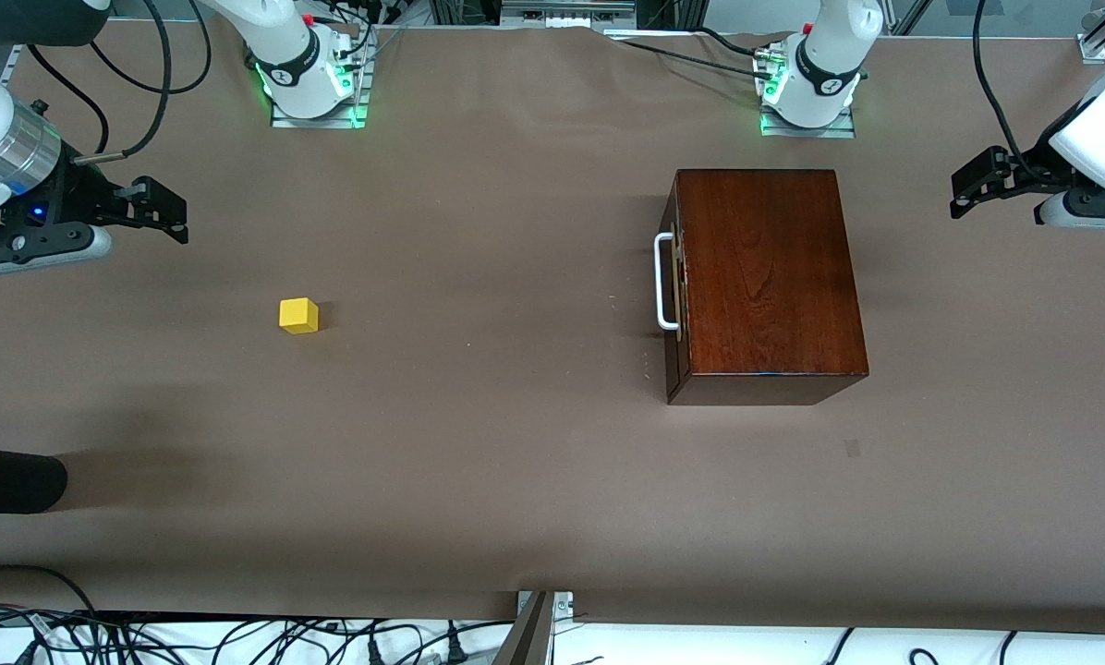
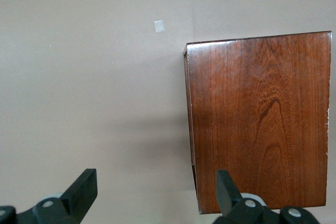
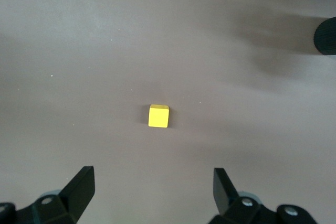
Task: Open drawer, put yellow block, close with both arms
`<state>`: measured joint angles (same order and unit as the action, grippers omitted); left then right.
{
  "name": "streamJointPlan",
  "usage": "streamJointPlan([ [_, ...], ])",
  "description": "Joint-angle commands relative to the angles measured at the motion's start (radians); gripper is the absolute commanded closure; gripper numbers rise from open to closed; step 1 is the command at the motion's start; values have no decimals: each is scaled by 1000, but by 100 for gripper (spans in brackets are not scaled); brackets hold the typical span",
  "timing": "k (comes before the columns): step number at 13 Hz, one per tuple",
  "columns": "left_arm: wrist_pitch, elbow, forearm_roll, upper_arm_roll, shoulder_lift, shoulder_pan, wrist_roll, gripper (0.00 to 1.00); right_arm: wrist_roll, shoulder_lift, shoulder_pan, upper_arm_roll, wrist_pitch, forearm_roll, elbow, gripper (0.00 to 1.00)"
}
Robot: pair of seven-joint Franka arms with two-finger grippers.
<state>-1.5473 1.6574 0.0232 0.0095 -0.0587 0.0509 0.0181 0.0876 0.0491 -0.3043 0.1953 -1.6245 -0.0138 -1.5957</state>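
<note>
The dark mahogany box stands toward the left arm's end of the table. Its drawer is shut, with the white bar handle facing the right arm's end. The box also shows in the left wrist view. The yellow block lies on the table toward the right arm's end and shows in the right wrist view. My left gripper is open and empty, up in the air past the box at the table's end. My right gripper is open and empty, up above the table near the block.
The brown table cover spans the view. A black rounded object pokes in at the right arm's end, nearer the front camera. A small pale mark lies on the cover near the box. Cables hang along the front edge.
</note>
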Motion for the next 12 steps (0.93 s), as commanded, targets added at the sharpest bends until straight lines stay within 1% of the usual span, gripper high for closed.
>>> streamJointPlan([
  [1,-8,19,-3,4,-24,6,-9,0,3,9,1,-2,21,-8,26,0],
  [7,-4,16,-3,3,-23,10,-10,0,3,9,1,-2,21,-8,26,0],
  [9,37,16,-3,1,-23,13,-12,0,3,9,1,-2,21,-8,26,0],
  [12,50,13,-3,1,-18,18,-9,0,3,9,1,-2,21,-8,26,0],
])
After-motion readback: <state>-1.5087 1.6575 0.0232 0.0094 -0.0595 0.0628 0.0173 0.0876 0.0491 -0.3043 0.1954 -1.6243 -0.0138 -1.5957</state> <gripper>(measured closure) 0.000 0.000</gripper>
